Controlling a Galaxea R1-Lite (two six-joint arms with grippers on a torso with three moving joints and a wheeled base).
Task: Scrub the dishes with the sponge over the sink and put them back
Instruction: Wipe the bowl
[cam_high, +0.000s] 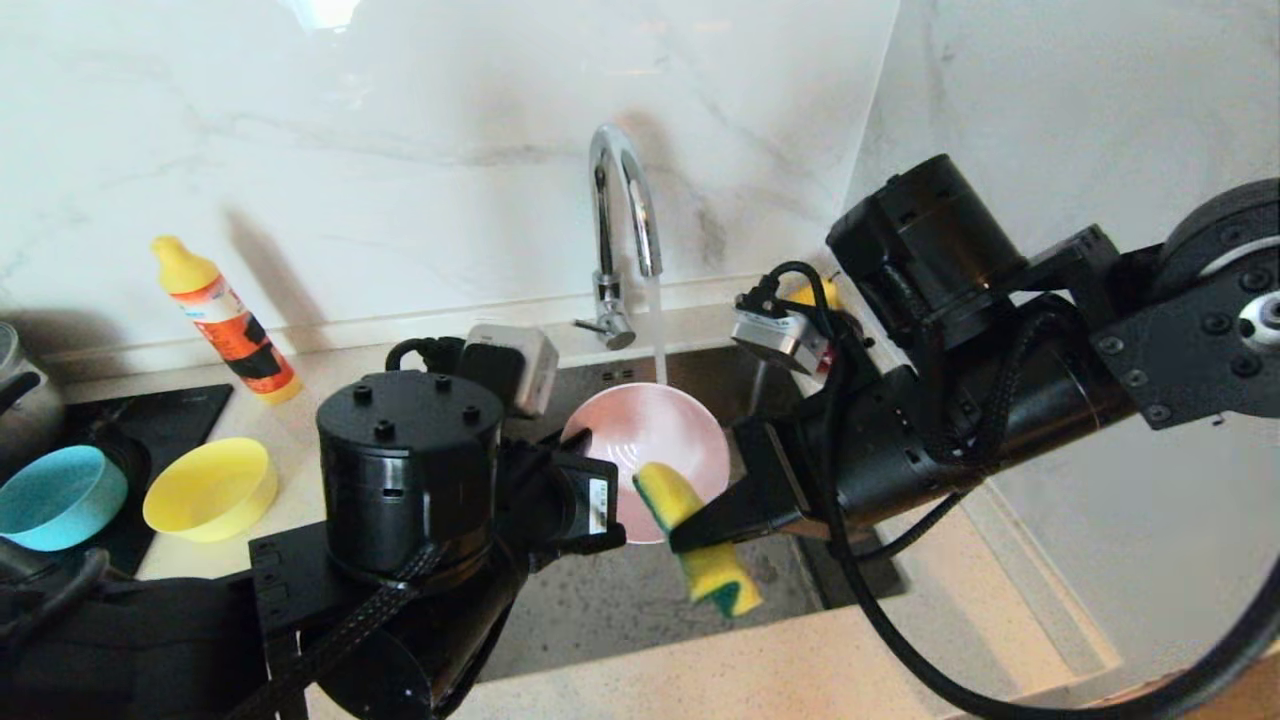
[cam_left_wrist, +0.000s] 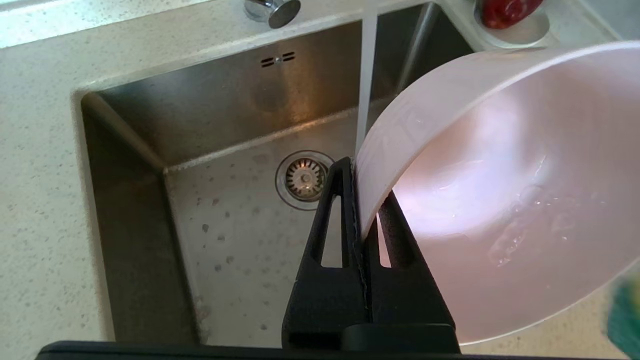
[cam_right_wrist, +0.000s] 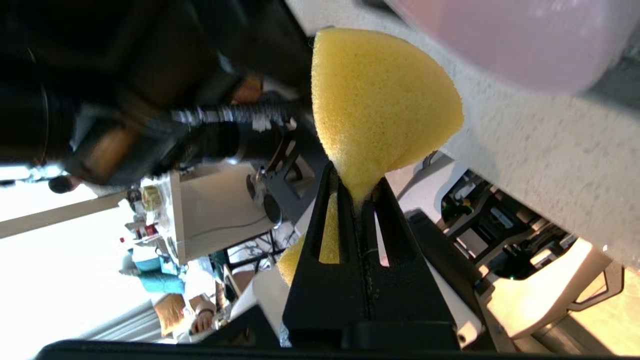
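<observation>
The pale pink bowl (cam_high: 650, 445) hangs tilted over the steel sink (cam_high: 620, 600), under the running tap water. My left gripper (cam_high: 582, 447) is shut on its left rim; in the left wrist view the gripper (cam_left_wrist: 362, 200) pinches the rim of the pink bowl (cam_left_wrist: 500, 200), and water lies inside it. My right gripper (cam_high: 685, 538) is shut on the yellow sponge (cam_high: 705, 545), squeezed at its middle, green layer at the lower end. The sponge's upper end is in front of the bowl. The right wrist view shows the gripper (cam_right_wrist: 357, 192) pinching the sponge (cam_right_wrist: 375, 100). The yellow bowl (cam_high: 212, 488) and blue bowl (cam_high: 58, 497) stand on the left counter.
The chrome faucet (cam_high: 620, 230) stands behind the sink with its stream (cam_left_wrist: 365, 85) falling by the drain strainer (cam_left_wrist: 302, 179). A dish-soap bottle (cam_high: 225, 320) and a steel pot (cam_high: 20, 395) are at far left. A saucer with red fruit (cam_left_wrist: 510, 15) sits beside the sink's far right corner.
</observation>
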